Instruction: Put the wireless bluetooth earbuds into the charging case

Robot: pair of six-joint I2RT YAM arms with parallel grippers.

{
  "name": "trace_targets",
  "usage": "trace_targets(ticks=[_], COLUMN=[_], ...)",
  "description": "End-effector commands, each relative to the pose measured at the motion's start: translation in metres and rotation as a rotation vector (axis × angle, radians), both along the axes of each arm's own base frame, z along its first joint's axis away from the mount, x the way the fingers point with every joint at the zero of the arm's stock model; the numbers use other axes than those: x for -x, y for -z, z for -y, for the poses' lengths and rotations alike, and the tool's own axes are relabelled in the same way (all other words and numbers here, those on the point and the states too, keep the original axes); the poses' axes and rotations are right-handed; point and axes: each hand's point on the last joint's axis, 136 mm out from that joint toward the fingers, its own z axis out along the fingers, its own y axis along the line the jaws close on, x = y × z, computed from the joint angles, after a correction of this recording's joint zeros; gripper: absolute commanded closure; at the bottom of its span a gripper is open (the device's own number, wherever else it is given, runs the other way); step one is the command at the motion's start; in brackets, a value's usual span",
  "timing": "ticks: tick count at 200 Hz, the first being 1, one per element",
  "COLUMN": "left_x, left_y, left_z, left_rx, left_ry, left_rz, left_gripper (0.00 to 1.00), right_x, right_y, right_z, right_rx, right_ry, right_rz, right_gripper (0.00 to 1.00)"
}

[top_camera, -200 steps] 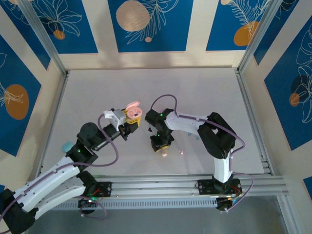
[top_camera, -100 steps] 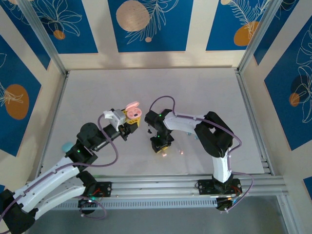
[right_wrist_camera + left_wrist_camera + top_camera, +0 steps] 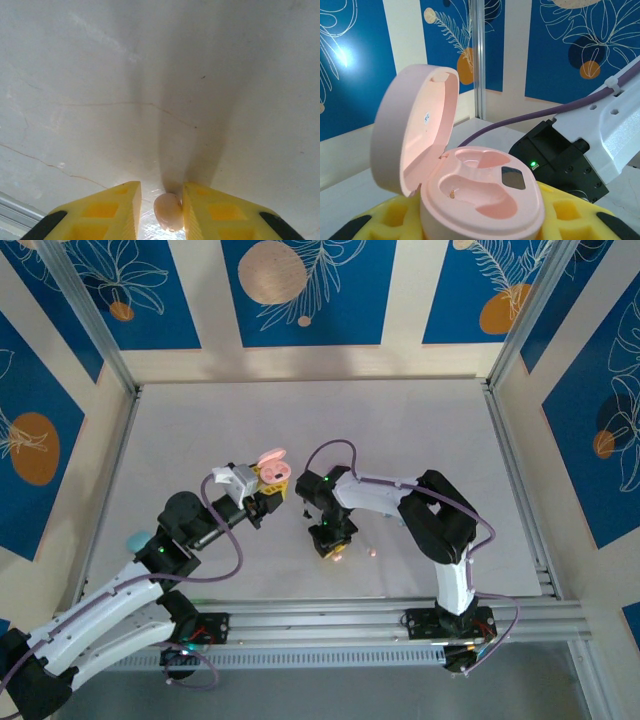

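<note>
My left gripper point(image 3: 268, 486) is shut on a pink charging case point(image 3: 272, 470), held above the table with its lid open. In the left wrist view the case point(image 3: 485, 197) sits between the yellow fingers point(image 3: 570, 217), and both of its wells are empty. My right gripper point(image 3: 333, 544) points down at the table just right of the case. Between its yellow fingers point(image 3: 115, 207) lies a peach-pink earbud point(image 3: 167, 212). The bud touches the right finger, and a narrow gap remains on the left. A second pink earbud point(image 3: 372, 551) lies on the table to the right.
A pale teal object point(image 3: 134, 540) shows beside the left arm's elbow. The white table point(image 3: 330, 420) has metal rails along its sides and front. Patterned blue walls stand behind.
The right gripper's fingers have closed in around the peach-pink earbud and the hand has shifted slightly toward the table's front. The left gripper and the case have stayed still.
</note>
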Motion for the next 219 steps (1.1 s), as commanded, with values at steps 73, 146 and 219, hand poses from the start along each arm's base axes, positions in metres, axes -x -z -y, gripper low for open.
trace_targets(ticks=[73, 146, 219], left_x=[-0.001, -0.002, -0.002], left_y=[-0.002, 0.000, -0.001], left_z=[-0.003, -0.003, -0.002], left_rx=[0.025, 0.024, 0.029], left_ry=[-0.012, -0.017, -0.013], left_rz=[0.009, 0.005, 0.004], left_gripper=[0.70, 0.70, 0.70], right_x=[0.009, 0.011, 0.011], right_y=[0.001, 0.005, 0.007], right_z=[0.011, 0.016, 0.019], right_rx=[0.076, 0.107, 0.125], right_ry=[0.010, 0.041, 0.057], right_rz=[-0.020, -0.029, -0.025], right_gripper=[0.70, 0.74, 0.78])
